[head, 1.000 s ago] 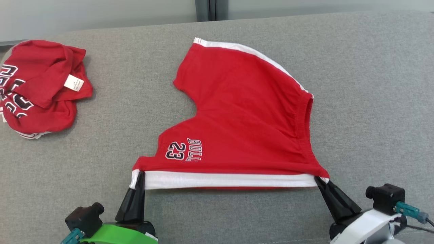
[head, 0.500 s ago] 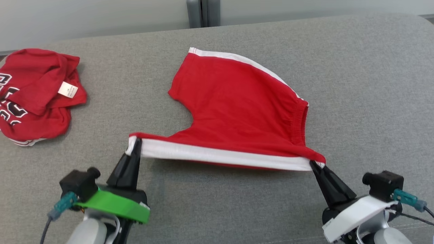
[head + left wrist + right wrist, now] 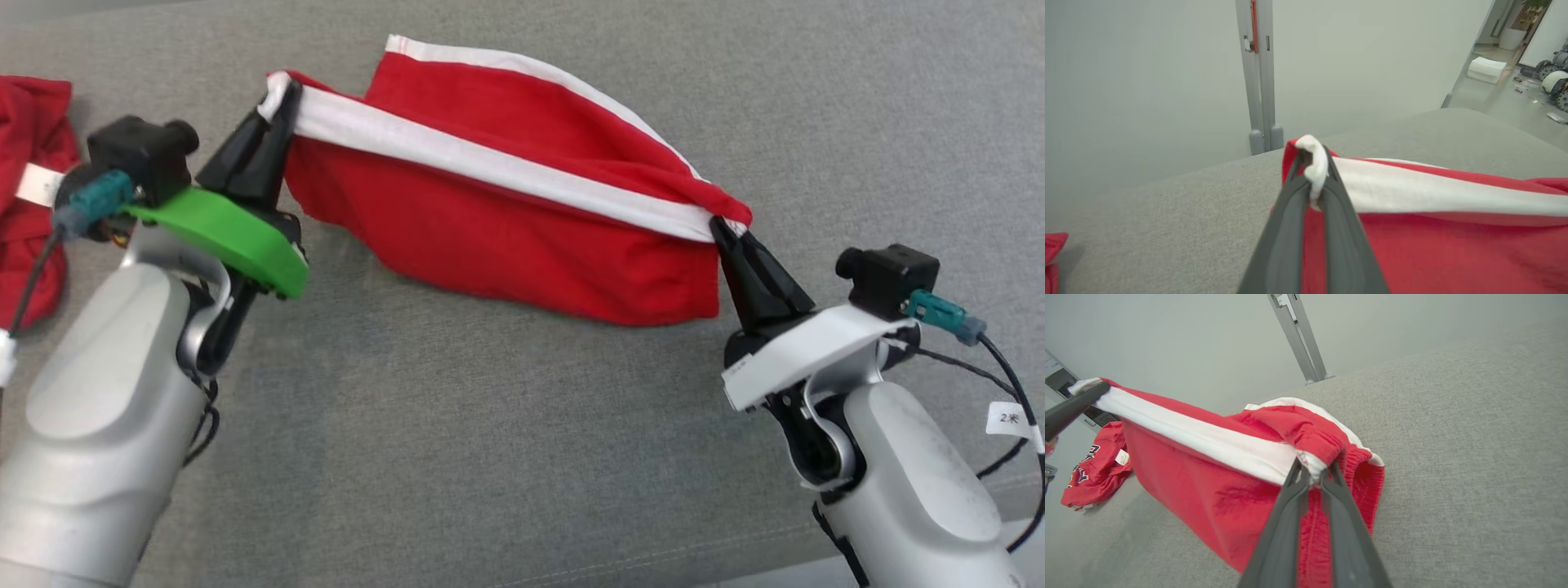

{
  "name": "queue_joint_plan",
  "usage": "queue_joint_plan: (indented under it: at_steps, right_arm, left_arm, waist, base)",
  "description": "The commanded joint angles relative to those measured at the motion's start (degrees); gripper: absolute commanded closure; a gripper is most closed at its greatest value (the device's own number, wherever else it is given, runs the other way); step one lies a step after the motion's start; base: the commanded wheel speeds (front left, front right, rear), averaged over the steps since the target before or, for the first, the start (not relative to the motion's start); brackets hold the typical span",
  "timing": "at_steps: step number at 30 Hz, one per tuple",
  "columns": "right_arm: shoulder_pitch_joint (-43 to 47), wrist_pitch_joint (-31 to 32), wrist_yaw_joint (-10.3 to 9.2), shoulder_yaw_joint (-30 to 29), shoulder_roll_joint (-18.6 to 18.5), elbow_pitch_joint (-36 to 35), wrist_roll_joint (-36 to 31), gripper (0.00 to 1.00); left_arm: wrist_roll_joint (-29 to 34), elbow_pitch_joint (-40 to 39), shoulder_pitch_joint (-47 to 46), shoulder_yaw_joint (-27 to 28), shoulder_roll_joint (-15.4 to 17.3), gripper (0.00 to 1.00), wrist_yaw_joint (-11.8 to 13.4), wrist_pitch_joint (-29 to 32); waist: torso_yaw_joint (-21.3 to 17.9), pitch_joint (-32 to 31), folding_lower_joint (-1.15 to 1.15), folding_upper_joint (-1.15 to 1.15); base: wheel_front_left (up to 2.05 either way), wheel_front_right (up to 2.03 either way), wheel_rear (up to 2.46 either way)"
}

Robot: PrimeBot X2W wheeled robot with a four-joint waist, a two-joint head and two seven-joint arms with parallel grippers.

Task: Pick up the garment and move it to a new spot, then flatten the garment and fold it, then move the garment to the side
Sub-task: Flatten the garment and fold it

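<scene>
Red shorts (image 3: 506, 237) hang stretched between our two hands across the upper middle of the frame, above the grey tabletop (image 3: 490, 425). Our left hand (image 3: 282, 90), upper left, is pinched on one end of the white stripe (image 3: 490, 163). Our right hand (image 3: 720, 224), at right, is pinched on the other end, by the waistband. Gripping both ends draws the stripe taut and straight, but the cloth below hangs lightly creased while the far leg rests on the tabletop behind. We judge this to be the fold, with the raised edge ready to be carried over and laid on the far half. A second garment (image 3: 28, 147) lies crumpled at the left edge, well apart.
</scene>
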Motion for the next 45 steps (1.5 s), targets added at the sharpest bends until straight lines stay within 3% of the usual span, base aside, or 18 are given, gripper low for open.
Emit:
queue_joint_plan:
  at_steps: [1, 8, 15, 16, 17, 18, 24, 36, 45]
  right_arm:
    - [-1.69, -0.72, -0.09, -0.07, 0.89, 1.23, 0.25, 1.0]
    - [-8.85, -4.91, -0.09, 0.68, 4.64, 7.59, -0.53, 1.0]
    - [-15.06, -7.24, -0.09, 1.52, 6.15, 12.6, -0.74, 1.0]
    - [-15.58, -7.44, -0.09, 1.96, 6.23, 13.12, -0.44, 0.84]
    - [-16.22, -7.75, -0.09, 2.76, 6.34, 13.36, 0.22, 0.0]
    - [-16.49, -7.87, -0.09, 3.09, 6.39, 13.63, 0.55, 0.0]
    - [-14.97, -9.82, -0.08, 3.99, 6.16, 12.62, -0.53, 0.0]
    - [1.91, -10.47, -0.07, -1.05, 5.08, -4.4, -7.18, 0.0]
    - [9.85, -10.44, -0.07, -1.57, 6.13, -12.54, -10.9, 0.0]
  left_arm:
    - [-0.52, 1.78, -2.93, -0.66, 1.03, 1.0, 0.18, 0.19]
    - [-1.66, 11.34, -14.65, -7.21, 2.09, 1.0, 0.18, -0.02]
    - [-3.69, 20.41, -21.94, -11.32, 2.75, 1.0, 0.19, -1.39]
    - [-4.01, 21.49, -22.42, -11.74, 2.88, 0.88, 0.19, -1.69]
    - [-4.19, 22.8, -22.97, -12.33, 3.07, 0.18, 0.18, -1.92]
    - [-4.35, 23.52, -23.2, -12.63, 3.13, 0.0, 0.18, -2.28]
    - [-7.57, 25.6, -23.8, -13.88, 2.5, 0.0, 0.18, -5.23]
    - [-13.72, 20.41, -20.99, -16.8, 8.78, 0.0, 0.18, -6.14]
    - [-18.38, 16.71, -19.55, -26.19, 14.24, 0.0, 0.17, 1.54]
  waist:
    - [-4.37, 4.79, 0.0, 0.0]
    - [-7.38, 9.38, 0.0, 0.0]
    - [-9.65, 11.57, 0.0, 0.0]
    - [-9.77, 11.62, 0.0, 0.0]
    - [-9.86, 11.62, 0.0, 0.0]
    - [-9.9, 11.56, 0.0, 0.0]
    - [-8.44, 9.48, 0.0, 0.0]
    - [-7.52, 5.57, 0.0, 0.0]
    - [-9.53, 6.69, 0.0, 0.0]
  base:
    - [0.0, 0.0, 0.0]
    - [0.0, 0.0, 0.0]
    - [0.0, 0.0, 0.0]
    - [0.0, 0.0, 0.0]
    - [0.0, 0.0, 0.0]
    - [0.0, 0.0, 0.0]
    - [0.0, 0.0, 0.0]
    - [0.0, 0.0, 0.0]
    - [0.0, 0.0, 0.0]
